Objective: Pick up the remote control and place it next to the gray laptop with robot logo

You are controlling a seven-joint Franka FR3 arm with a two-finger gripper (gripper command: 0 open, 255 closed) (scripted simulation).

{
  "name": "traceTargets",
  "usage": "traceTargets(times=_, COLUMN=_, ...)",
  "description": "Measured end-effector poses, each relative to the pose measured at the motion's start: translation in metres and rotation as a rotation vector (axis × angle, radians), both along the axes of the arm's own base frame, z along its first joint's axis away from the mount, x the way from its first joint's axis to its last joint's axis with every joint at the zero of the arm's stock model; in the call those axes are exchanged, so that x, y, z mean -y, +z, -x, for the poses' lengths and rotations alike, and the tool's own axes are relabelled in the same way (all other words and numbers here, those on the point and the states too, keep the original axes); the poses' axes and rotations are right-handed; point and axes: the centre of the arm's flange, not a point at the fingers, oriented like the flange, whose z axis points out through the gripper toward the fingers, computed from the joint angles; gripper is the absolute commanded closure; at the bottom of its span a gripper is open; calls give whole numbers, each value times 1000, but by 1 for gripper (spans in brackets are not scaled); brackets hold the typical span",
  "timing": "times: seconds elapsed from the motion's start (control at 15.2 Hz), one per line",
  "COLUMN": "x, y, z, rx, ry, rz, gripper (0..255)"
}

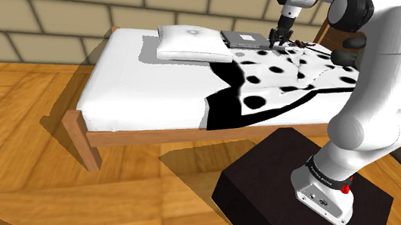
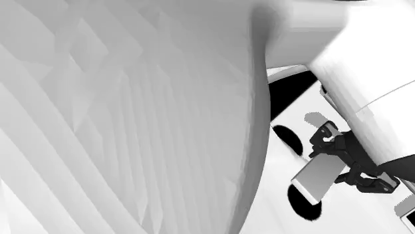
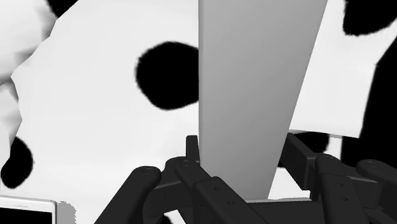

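Note:
A plain grey slab, the remote control [image 3: 254,95], is clasped between my gripper's [image 3: 245,175] two black fingers and hangs just above a white blanket with black spots [image 3: 95,121]. In the second exterior view the gripper [image 2: 336,166] holds the same remote control [image 2: 318,178] over the spotted blanket. In the shoulder view the gripper [image 1: 282,38] is low over the bed, just to the shoulder view's right of the grey laptop [image 1: 245,39], which lies flat beside a white pillow [image 1: 190,42].
The wooden-framed bed [image 1: 84,134] has a white sheet, with the spotted blanket [image 1: 291,80] over its right half. My dark stand [image 1: 269,183] sits on the wood floor in front. A large pale surface [image 2: 120,119] blocks the second exterior view's left.

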Motion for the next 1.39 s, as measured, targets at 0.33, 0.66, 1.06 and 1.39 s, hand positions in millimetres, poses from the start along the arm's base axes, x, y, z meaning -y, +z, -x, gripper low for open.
traceTargets(times=0.33, x=68, y=-5, z=1, rx=0, ry=-1, rz=1, gripper=255)
traceTargets(times=0.66, x=76, y=-28, z=2, rx=0, ry=1, rz=0, gripper=255)
traceTargets(times=1.06, x=76, y=-60, z=1, rx=0, ry=1, rz=0, gripper=255)
traceTargets(times=1.39, x=77, y=-84, z=2, rx=1, ry=1, rz=1, gripper=255)
